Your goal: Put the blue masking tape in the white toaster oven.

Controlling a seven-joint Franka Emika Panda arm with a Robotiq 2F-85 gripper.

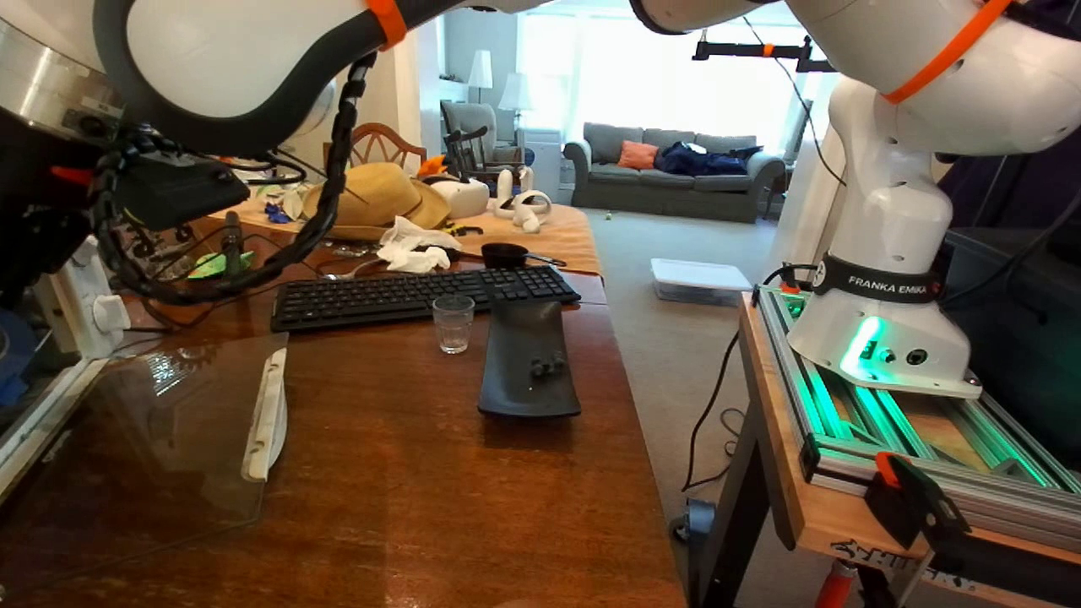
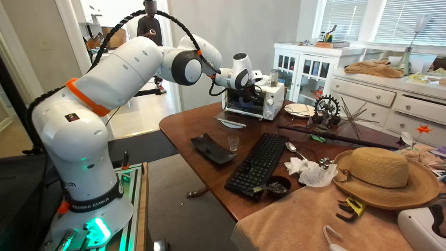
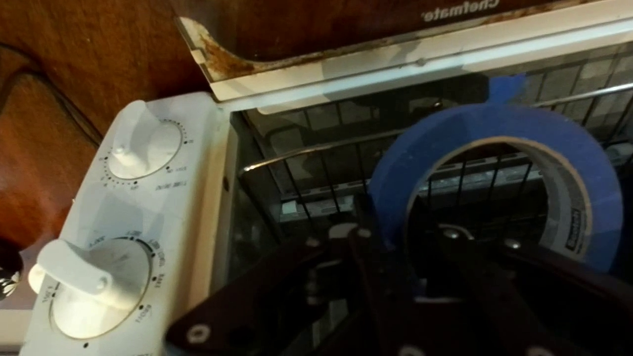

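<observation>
Between the jaws, one wall of the blue masking tape (image 3: 494,121) is being pinched, with one jaw standing in the hollow centre and its partner pressing from outside. Rightward of the jaws in the wrist view, the rest of the roll is jutting across the open mouth of the white toaster oven (image 3: 143,207); whether its rim is touching the wire rack (image 3: 296,153) beyond, I cannot tell. Two knobs (image 3: 153,148) are facing out on the jaws' left in that view, and lower than the jaws, in both exterior views, the glass door (image 1: 160,439) is reaching open over the worktop (image 1: 422,490). By its look the roll should be handling as a light, stiff thing, hard to damage, its matte blue face probably offering decent grip. This hold across the wall seems to be suiting it, but being off-centre it may be letting the ring pivot, so gentle lowering is looking wise, with room for the inner jaw to come free.
</observation>
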